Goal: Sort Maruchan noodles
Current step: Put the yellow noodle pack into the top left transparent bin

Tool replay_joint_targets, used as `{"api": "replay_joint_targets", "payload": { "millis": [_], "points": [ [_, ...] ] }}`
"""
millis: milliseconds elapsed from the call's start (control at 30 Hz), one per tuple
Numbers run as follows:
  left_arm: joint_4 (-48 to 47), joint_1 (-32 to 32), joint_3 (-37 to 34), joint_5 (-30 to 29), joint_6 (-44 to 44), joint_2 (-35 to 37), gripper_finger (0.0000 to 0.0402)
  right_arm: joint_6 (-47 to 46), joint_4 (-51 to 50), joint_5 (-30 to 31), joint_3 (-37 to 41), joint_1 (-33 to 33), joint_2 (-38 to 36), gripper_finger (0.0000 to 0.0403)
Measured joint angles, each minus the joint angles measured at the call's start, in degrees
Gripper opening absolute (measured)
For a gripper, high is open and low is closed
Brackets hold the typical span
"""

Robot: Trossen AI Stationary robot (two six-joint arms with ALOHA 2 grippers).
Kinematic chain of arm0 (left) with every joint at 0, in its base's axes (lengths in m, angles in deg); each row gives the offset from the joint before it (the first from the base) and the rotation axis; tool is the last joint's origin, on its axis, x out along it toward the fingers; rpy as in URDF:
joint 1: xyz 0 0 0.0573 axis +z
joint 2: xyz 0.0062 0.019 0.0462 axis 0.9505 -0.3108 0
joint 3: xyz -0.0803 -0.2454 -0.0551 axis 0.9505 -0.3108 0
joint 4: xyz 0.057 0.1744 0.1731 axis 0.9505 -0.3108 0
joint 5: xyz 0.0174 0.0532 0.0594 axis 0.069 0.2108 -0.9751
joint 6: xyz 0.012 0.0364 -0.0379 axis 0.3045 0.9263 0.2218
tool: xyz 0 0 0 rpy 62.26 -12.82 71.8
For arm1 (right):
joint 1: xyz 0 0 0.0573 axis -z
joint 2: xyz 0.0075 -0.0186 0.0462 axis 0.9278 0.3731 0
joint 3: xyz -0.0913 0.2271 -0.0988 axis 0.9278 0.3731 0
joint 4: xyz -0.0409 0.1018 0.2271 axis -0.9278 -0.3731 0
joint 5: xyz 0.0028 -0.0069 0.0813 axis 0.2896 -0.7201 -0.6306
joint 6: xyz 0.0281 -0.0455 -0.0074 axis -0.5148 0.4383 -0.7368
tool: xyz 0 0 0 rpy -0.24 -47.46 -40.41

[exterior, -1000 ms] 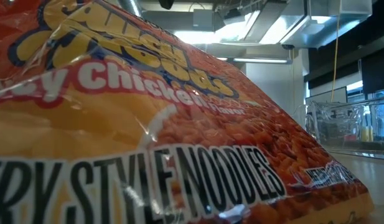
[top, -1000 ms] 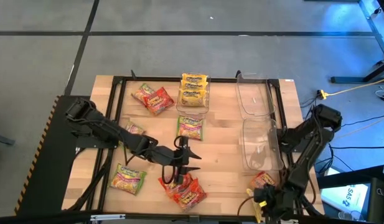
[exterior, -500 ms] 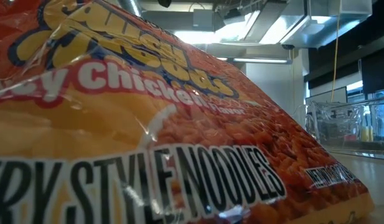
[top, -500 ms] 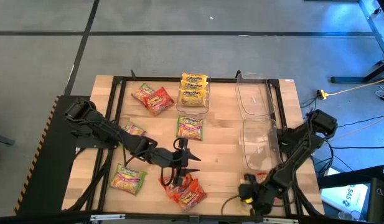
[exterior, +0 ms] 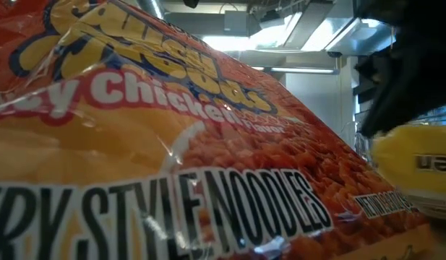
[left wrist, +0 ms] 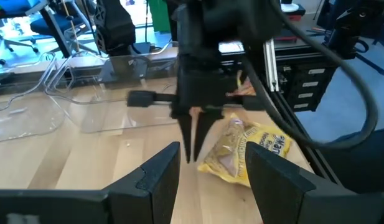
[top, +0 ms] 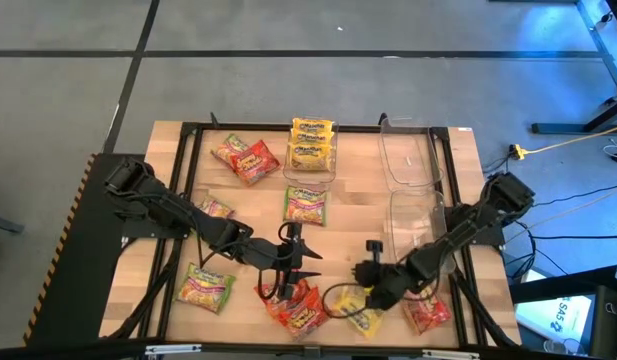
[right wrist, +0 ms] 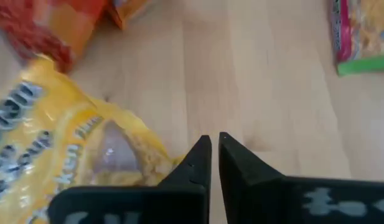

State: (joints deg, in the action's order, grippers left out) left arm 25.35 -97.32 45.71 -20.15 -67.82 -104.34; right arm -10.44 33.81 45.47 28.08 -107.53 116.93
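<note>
In the high view, the right gripper (top: 371,272) is seen low over the table (top: 348,215), fingers closed, with a yellow packet (top: 364,318) hanging just beside it; whether that packet is pinched cannot be told. The left wrist view shows those fingers pressed together with the yellow packet (left wrist: 244,149) beside them. The left gripper (top: 285,293) is held open over the red packets (top: 300,308). The low view is largely blocked by one red packet (exterior: 157,144). Other packets are spread over the wooden table; two clear bins (top: 413,200) stand on its right side. A grey floor surrounds the table.
</note>
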Motion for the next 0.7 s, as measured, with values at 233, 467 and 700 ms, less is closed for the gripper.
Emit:
{"api": "replay_joint_targets", "payload": {
  "millis": [233,467,700],
  "points": [
    [0.02,0.0,0.0,0.31,-0.02,0.0,0.0174,-6.07,-9.86,-12.49,-5.98,-4.39,-7.07,0.0007],
    [6.58,-0.07,0.07,6.7,0.13,-4.77,0.0174,-16.6,-8.72,-12.83,-4.46,-9.81,-5.92,0.0016],
    [11.12,-0.07,0.07,7.6,-1.41,-11.08,0.0174,-11.85,1.37,-14.39,-3.29,-9.3,0.68,0.0083]
  ]
}}
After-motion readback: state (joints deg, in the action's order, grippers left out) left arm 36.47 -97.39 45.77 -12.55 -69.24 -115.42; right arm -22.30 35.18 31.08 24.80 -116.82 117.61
